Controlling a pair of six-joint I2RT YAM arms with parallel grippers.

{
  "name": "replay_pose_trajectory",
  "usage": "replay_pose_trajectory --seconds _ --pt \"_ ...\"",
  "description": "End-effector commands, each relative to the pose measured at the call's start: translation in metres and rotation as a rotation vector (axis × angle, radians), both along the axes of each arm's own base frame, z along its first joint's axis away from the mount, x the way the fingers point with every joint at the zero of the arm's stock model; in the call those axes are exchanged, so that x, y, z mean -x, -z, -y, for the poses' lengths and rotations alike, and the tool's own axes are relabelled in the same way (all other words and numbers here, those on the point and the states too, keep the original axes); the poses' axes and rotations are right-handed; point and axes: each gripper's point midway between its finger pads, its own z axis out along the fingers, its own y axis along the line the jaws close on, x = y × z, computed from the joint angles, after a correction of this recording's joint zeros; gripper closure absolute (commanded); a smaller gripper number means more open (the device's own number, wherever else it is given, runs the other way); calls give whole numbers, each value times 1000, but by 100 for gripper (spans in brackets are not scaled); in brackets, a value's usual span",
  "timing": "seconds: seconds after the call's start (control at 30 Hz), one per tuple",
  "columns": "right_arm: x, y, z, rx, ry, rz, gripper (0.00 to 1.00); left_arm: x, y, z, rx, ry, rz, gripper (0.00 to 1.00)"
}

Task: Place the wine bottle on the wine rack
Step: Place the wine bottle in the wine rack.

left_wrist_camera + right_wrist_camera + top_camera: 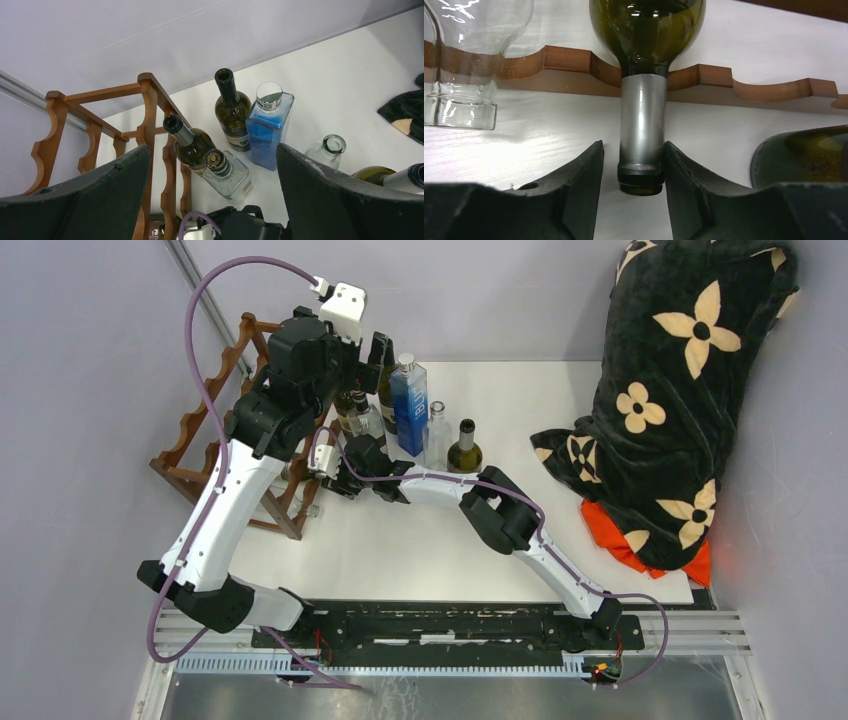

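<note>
The wine bottle [646,30] lies on its side across the wine rack [569,60]. Its green shoulder sits in a dip of the scalloped rail just beyond the right fingers [574,190], and its silver-foiled neck points back between them. Those fingers stand slightly apart around the neck. One finger touches the foil, while a thin strip of white bench [724,140] shows between the neck and the other, so the neck is flanked rather than clamped.

Beyond that looser finger, a clear glass bottle [469,50] also rests on the rail, with its open mouth hanging past it. Out past the touching finger, the curved side of another green bottle [804,155] shows low over the bench.

The left fingers [100,190] are spread wide and hold nothing. They hang above the rack's far end and a cluster of bottles. Between and below them stand a square blue bottle [270,125], a dark green bottle [232,110] and a capped clear bottle [227,172]. A foil-necked green bottle [190,142] is just beside the rack's frame. An open-mouthed clear bottle [327,150] stands near the outer finger.
</note>
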Motion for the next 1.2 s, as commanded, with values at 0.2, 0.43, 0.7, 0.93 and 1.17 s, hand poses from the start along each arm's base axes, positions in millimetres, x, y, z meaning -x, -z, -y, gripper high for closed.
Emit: replay_pose_trajectory --seconds 0.2,0.43,0.7,0.93,1.17 --pt "5 -39 -15 -89 -62 28 29 8 -31 -2 41 28 77 0" --pt "11 -73 -15 -110 -106 57 9 16 -37 -4 70 27 89 0" --pt "14 -107 -2 -106 -115 112 2 26 -42 -4 143 36 107 0" --pt "39 -115 15 -53 -223 108 2 35 -41 -2 206 52 104 0" --pt "95 -113 41 2 -486 65 2 40 -38 3 261 76 85 0"
